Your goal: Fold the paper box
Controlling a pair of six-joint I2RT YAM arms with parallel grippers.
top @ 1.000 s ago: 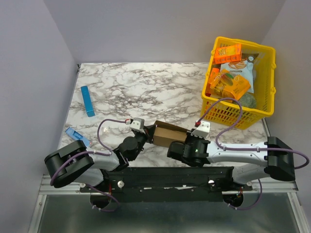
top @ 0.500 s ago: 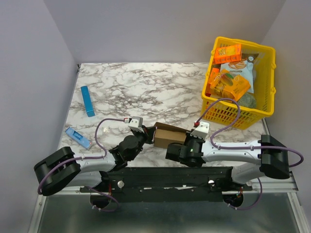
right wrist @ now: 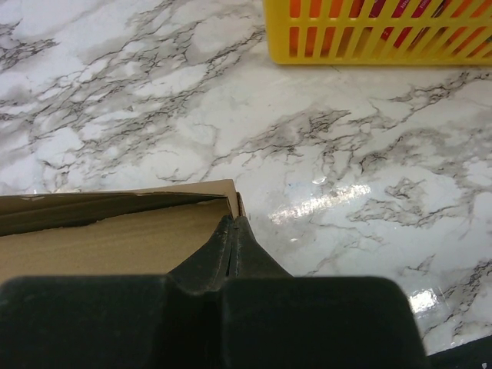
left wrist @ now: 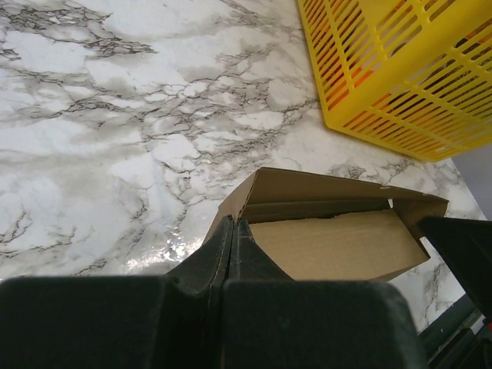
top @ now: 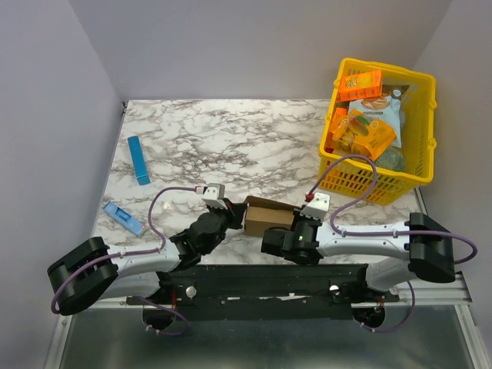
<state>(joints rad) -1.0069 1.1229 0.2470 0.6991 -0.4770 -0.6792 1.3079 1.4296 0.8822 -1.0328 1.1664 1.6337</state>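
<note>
Cardboard, plain brown: the paper box (top: pixel 269 216) is held up off the marbled surface (top: pixel 231 138) near its near edge, between the two arms. Its top flap is raised and the inside shows. The left fingers (left wrist: pixel 219 250) are pressed together, tips against the box's left end. The right fingers (right wrist: pixel 250 257) are likewise pressed together, tips at its right corner. Whether either pair nips cardboard cannot be told. A yellow basket (top: pixel 350 181) stands at the far right.
</note>
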